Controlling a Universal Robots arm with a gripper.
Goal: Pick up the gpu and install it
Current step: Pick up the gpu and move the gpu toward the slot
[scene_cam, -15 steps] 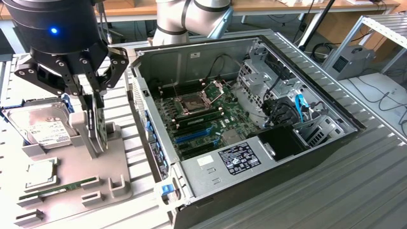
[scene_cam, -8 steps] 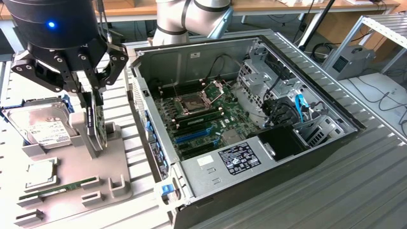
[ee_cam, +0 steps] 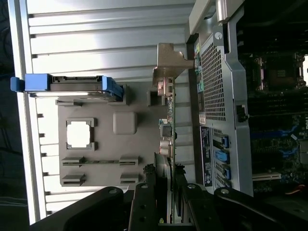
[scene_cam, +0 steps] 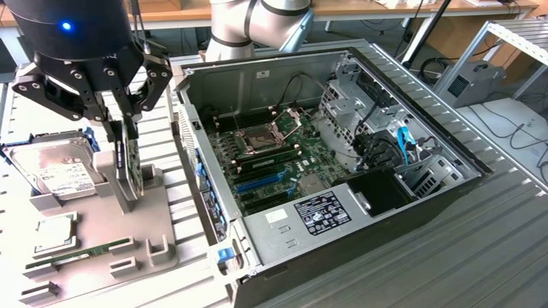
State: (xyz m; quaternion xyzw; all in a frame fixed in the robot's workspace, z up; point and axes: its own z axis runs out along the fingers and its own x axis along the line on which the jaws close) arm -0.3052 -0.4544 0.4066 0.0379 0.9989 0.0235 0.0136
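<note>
Above slatted table [scene_cam: 496, 256]: downward end effector [scene_cam: 120, 119], apparently tight on gpu [scene_cam: 132, 172].

Robotics lab: a robot arm [scene_cam: 256, 22] stands behind an open PC case [scene_cam: 256, 80] on a slatted aluminium table [scene_cam: 479, 256], with wooden benches [scene_cam: 385, 8], trailing cables [scene_cam: 518, 138] and a metal rack [scene_cam: 514, 35] around it.

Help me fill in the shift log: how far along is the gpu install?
Done: the gripper is shut on the gpu, which stands upright at the holder. In hand: the pick-up; whether the card has cleared the holder is unclear. Left: installing it; the blue slots in the case are bare.
</note>
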